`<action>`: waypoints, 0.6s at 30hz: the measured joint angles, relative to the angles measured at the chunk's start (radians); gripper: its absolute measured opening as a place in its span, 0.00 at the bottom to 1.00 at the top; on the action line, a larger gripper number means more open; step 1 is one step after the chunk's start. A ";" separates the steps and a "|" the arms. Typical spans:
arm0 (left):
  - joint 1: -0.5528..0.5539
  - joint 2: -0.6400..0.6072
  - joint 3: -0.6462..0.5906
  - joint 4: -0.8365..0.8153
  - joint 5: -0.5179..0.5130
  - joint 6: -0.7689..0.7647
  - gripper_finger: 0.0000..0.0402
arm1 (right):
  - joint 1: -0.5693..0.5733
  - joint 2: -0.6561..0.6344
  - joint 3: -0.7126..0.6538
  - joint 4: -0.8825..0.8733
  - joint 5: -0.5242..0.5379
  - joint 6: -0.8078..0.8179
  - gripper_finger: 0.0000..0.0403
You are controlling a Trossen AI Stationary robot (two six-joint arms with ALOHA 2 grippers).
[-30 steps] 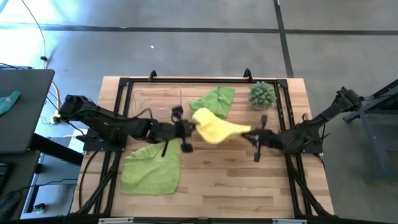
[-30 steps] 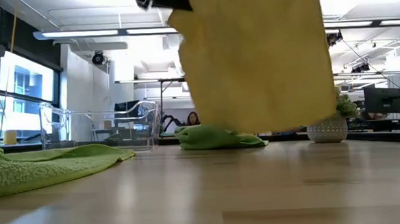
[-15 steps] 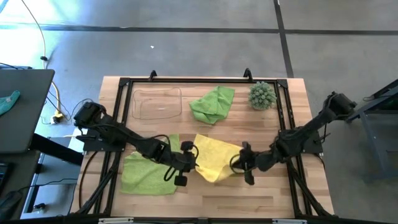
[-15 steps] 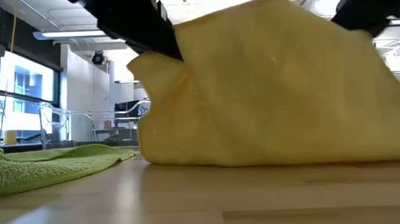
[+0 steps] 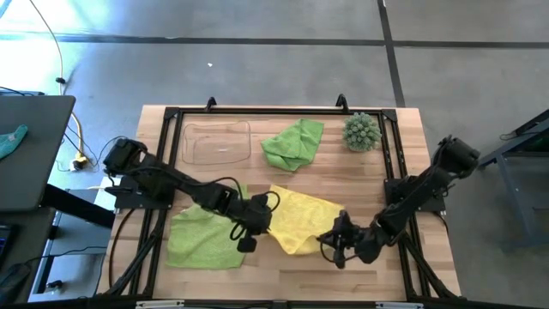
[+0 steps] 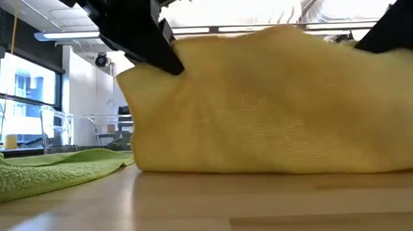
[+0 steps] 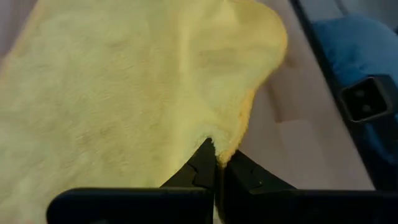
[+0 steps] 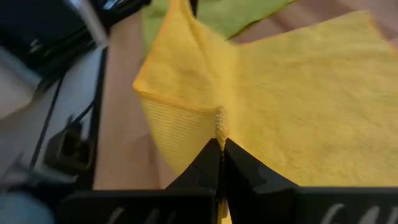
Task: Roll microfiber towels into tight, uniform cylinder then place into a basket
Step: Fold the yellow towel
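Wooden table (image 5: pixel 292 266) carries the spreading step — both jaws clamp corners of the yellow towel (image 5: pixel 300 219) near its front edge; next, lay it flat, release, then roll

The yellow towel (image 5: pixel 300 221) is soft cloth with a fine, matt nap, its hem stitched thicker. Just beside it, the flat green towel (image 5: pixel 208 238) shows a rougher, looped pile (clearest in the low view), and the crumpled green towel (image 5: pixel 293 144) behind looks alike. Under them the table (image 5: pixel 343 279) is pale wood in planks, smooth with a slight sheen. The basket (image 5: pixel 216 142) is clear glossy plastic. Both arms' fingers (image 7: pixel 202 171) look like matt black plastic
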 joint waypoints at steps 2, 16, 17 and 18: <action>0.025 0.000 0.000 -0.026 -0.032 0.020 0.00 | 0.000 0.007 0.000 -0.025 0.038 0.048 0.00; 0.180 0.091 0.000 -0.076 -0.070 0.192 0.00 | -0.030 0.008 0.000 -0.205 0.134 0.272 0.00; 0.184 0.106 0.000 -0.066 -0.065 0.202 0.00 | -0.034 0.008 0.000 -0.213 0.134 0.270 0.00; 0.188 0.118 0.000 -0.057 -0.061 0.215 0.00 | -0.039 0.008 0.000 -0.221 0.134 0.269 0.00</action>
